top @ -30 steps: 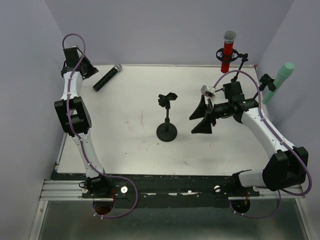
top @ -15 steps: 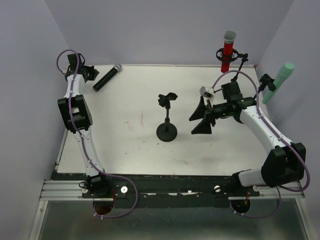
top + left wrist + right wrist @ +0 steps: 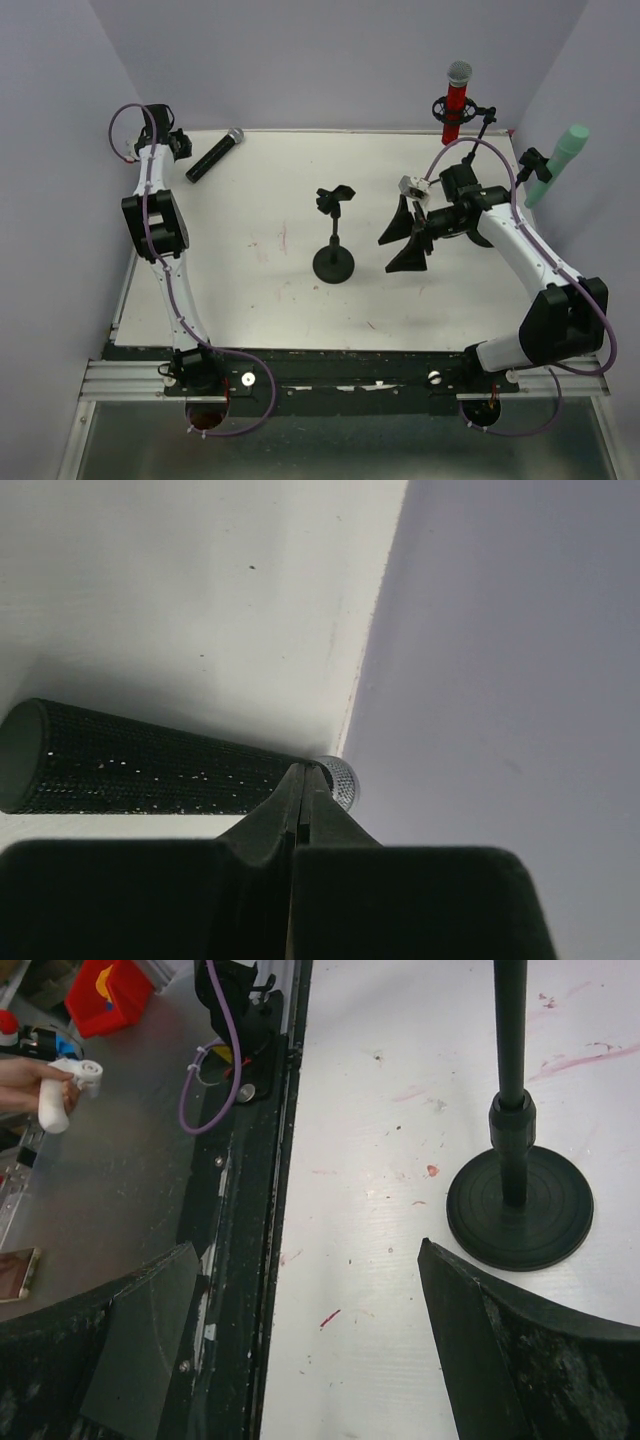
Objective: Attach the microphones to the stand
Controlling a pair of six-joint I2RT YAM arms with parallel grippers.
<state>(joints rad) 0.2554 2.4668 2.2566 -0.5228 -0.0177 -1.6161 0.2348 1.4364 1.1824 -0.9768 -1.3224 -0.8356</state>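
**Left fingers shut over black mic, upper left corner**

Left fingers [image 3: 298,805] pressed together, empty, tips just over the black microphone [image 3: 150,770]. It lies on the counter [image 3: 290,310], head by the wall. Risk: shut tips could shove or roll it into the corner, so they need spreading first. Left arm stretched far up-frame. Right fingers [image 3: 405,255] wide apart, empty, aimed at the stand [image 3: 333,262], elbow bent.
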